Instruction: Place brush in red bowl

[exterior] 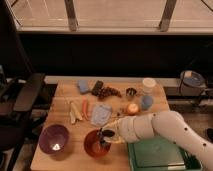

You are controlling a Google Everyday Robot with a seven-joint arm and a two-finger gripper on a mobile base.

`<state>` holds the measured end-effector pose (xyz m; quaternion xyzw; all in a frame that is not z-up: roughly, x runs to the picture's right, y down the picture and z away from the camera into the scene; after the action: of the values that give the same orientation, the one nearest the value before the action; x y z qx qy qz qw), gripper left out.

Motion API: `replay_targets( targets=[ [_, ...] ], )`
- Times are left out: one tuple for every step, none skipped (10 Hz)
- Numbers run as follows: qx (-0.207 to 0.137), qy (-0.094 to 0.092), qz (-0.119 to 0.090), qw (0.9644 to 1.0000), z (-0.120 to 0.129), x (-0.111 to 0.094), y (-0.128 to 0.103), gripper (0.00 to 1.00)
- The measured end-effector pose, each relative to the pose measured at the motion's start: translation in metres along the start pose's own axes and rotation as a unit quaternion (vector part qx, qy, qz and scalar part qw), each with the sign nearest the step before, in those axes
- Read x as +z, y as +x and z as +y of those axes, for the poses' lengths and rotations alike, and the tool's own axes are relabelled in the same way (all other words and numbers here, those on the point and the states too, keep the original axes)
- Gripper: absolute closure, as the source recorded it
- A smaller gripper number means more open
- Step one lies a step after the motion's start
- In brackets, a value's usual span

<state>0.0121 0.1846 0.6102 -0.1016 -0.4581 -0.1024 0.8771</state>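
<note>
Now your tool [103, 136] sits over the red bowl [96, 143], at the bowl's right side, with the white arm [160, 131] reaching in from the right. A slim dark shape shows over the bowl, but you cannot tell whether it is the brush or the tool's own fingers. Nor can you tell whether the tool grips the brush or is letting go, because the dark parts run together there.

Take the red bowl as your landmark. It rests near the front edge of the wooden surface [75, 161]. To its left, apart from it, stands the purple bowl [54, 139] with a small pale thing inside. To its right, just beside it and partly under the arm, lies the green tray [159, 156]. Behind the bowl lies a pale blue cloth [100, 115]. Behind and to the left of it lie the pale sticks [75, 112] and an orange stick [85, 109] side by side.

Further back from the bowl you see a blue-grey block [83, 86], a flat dark bar [97, 87] beside it, and a dark cluster like grapes [109, 92]. Behind and to the right of the bowl stand a small metal cup [131, 92], a white cup [148, 84], a blue cup [146, 102] and an orange round thing [132, 108].
</note>
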Motion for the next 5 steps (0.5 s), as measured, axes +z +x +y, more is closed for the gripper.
replay_targets(
  targets=[
    [0.001, -0.002, -0.005, 1.0, 0.0, 0.004, 0.005, 0.56],
    [0.002, -0.003, -0.009, 1.0, 0.0, 0.007, 0.008, 0.48],
    [0.004, -0.005, -0.014, 0.9999, -0.001, 0.012, 0.015, 0.36],
    [0.003, -0.006, -0.019, 0.9998, -0.002, 0.017, 0.018, 0.29],
    [0.0, -0.005, -0.021, 0.9998, -0.003, 0.02, 0.022, 0.26]
  ],
)
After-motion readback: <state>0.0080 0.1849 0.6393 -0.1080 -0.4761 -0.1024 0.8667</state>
